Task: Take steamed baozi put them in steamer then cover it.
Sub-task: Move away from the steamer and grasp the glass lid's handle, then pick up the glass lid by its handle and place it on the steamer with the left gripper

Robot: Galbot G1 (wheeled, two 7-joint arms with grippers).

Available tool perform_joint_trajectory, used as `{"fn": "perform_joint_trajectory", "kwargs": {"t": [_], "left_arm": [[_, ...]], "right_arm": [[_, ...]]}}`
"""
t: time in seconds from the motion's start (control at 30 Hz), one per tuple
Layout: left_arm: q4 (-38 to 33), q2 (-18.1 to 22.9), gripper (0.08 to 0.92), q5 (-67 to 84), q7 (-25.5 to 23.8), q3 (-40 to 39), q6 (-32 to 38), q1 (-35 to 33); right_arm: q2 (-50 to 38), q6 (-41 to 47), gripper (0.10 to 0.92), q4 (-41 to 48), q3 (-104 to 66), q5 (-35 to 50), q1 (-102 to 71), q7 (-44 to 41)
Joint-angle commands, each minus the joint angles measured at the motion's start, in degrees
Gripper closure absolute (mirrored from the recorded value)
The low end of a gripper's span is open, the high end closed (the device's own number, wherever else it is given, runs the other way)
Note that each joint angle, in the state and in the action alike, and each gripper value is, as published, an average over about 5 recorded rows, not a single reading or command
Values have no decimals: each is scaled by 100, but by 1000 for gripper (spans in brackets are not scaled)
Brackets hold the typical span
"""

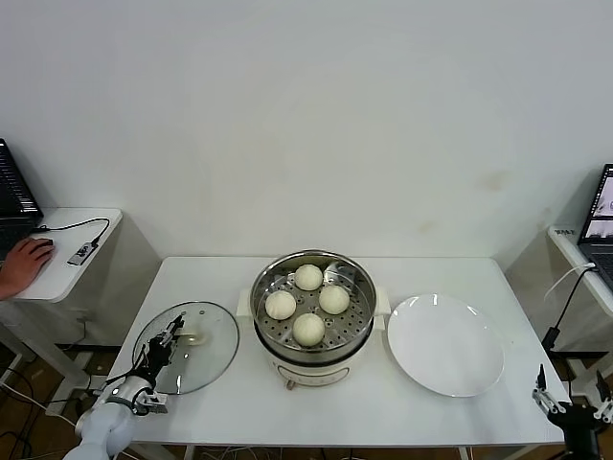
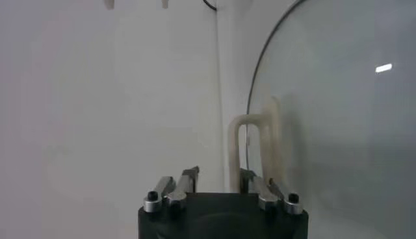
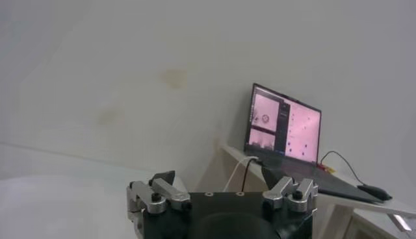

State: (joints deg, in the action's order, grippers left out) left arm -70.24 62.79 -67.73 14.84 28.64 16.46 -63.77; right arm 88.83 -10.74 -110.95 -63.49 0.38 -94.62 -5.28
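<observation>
L end effector was seen open, holding nothing, at lid handle on surface. 4 baozi sat in steamer. R end effector was parked open. Risk: handle clipped off-centre, glass lid slipped.

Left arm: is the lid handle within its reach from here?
Probably yes. The left gripper sits over the cover at its handle, the handle's bar between the fingers; the right gripper is parked far off.
</observation>
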Motion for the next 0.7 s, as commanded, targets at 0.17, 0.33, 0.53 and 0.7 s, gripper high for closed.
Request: {"fn": "perform_joint_trajectory", "kwargs": {"t": [0.17,0.33,0.53,0.7], "left_arm": [[-696,-114,850,331,208,195,-28,-362],[-1689,-267,857,388,51,561,-297,-865],[-2917,-658,857,962,-742,1092,-779,-1431],[-3842,-975,857,1562,-1387,1497,-1322,-1766]], "right_arm": [[13,19,203,-104,167,-50,-18,-19],[-40,-10,203,-112,201,-52,-21,-50],[-85,-30,203,-149,258,-49,-54,-68],[-91,-61,203,-163,361,-78,-89,-78]]}}
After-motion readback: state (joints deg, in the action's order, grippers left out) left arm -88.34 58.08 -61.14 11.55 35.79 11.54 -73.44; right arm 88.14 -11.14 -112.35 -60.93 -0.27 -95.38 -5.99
